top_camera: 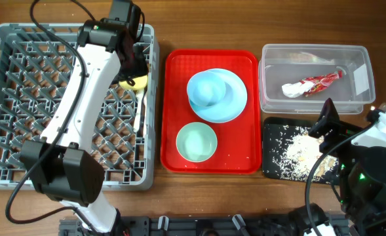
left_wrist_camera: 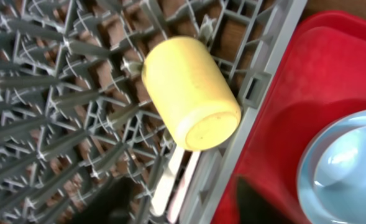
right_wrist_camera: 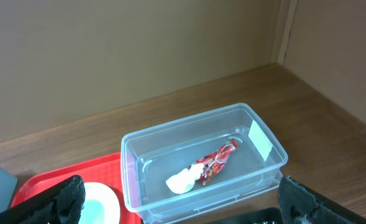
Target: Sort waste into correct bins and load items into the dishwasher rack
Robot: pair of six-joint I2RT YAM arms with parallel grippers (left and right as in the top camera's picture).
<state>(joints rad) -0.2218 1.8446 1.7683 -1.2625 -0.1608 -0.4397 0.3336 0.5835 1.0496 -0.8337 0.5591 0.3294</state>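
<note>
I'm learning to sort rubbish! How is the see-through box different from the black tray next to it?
The clear tub is see-through with tall walls; the black tray is dark and shallow. The clear tub holds a red-and-white wrapper and a white napkin; the black tray holds pale rice-like crumbs. Both are rectangular and sit to the right of the red tray.

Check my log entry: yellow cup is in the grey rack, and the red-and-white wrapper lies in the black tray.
Not quite. The wrapper lies in the clear tub, not the black tray, as the overhead view shows. The yellow cup is indeed in the grey rack.
</note>
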